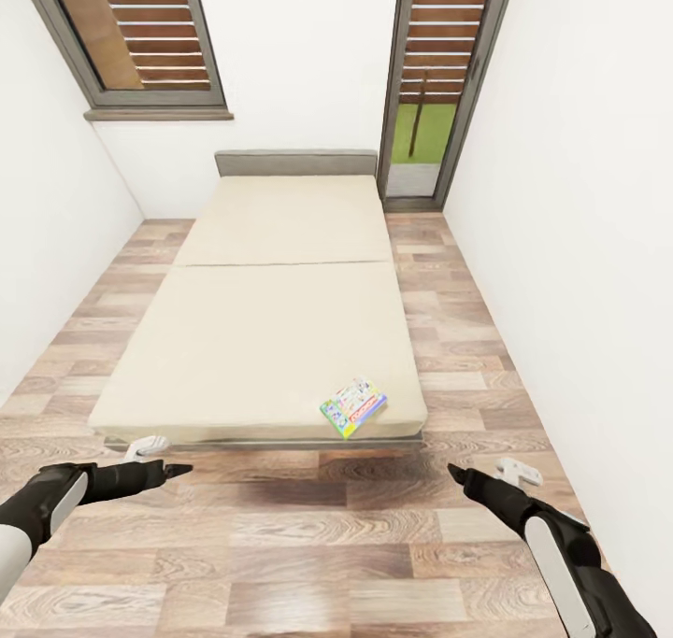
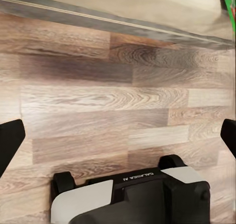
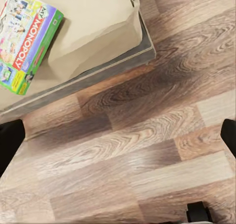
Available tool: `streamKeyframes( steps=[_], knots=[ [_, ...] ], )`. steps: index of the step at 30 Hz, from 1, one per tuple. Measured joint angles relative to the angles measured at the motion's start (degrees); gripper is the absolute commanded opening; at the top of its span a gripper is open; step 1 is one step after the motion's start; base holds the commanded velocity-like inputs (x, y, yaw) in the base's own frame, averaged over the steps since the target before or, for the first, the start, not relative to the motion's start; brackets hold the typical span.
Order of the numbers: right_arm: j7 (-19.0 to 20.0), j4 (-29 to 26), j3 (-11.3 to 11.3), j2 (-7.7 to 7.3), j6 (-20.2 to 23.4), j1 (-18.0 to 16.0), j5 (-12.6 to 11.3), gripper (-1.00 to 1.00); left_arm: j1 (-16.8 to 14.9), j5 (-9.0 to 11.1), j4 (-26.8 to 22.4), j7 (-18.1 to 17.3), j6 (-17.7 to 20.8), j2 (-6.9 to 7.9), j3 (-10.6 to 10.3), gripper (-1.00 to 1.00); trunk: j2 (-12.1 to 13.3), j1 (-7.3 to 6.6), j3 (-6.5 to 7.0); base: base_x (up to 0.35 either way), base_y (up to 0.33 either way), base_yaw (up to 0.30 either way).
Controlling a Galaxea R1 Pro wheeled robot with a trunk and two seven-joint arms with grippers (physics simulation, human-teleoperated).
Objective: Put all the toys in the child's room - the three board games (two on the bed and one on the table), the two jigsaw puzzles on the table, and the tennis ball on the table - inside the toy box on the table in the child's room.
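**Both arms poised before the bed, 1 board game within reach**

Head view. Nearest the camera, the left gripper [image 1: 173, 470] and right gripper [image 1: 456, 473] are held low over the wood floor [image 1: 308, 545], tips turned toward each other and clear of the bed [image 1: 271, 339]; this reads as a carry posture for the approach, not a reach. Neither holds anything. The Monopoly board game [image 1: 353, 406] lies flat on the beige mattress at its near right corner, close to the foot edge, probably the easiest spot to reach from the right arm's side. Its long axis runs diagonally, from near-left to far-right. A dark-framed window and a dark-framed glass door flank the grey headboard [image 1: 296, 163].

Left wrist view. The jaws stand wide, their dark tips at opposite margins with bare floor between; the bed's grey frame [image 2: 113, 21] crosses beyond.

Right wrist view. The jaws likewise stand wide over floor. The game [image 3: 27, 40] rests on the mattress near its corner, lettering face up, its green edge toward the foot of the bed. The game is well apart from the fingertips, so a forward reach is judged necessary.
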Motion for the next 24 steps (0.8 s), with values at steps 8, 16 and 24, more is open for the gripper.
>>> streamKeyframes(
  steps=[8, 16, 24],
  knots=[
    [12.32, 0.38, -2.68, -2.43, 1.35, 0.01, -1.50, 1.00, 0.00, 0.08, -0.02, -5.58, -0.04, 0.45, -0.12, 1.00, 0.00, 0.00, 0.76, 0.000, 0.000, 0.000],
    [19.43, 0.91, -5.18, -2.91, 2.30, 0.01, -1.57, 1.00, 0.00, 0.03, -0.01, -11.75, -0.18, 0.99, -0.14, 1.00, 0.00, 0.00, 1.52, 0.000, 0.000, 0.000],
    [25.77, 1.02, -5.62, -3.14, 2.39, 0.08, -1.46, 1.00, 0.14, 0.06, 0.04, -21.59, -4.10, 2.27, -0.14, 1.00, 0.00, 0.00, 2.28, 0.000, 0.000, 0.000]
  ],
)
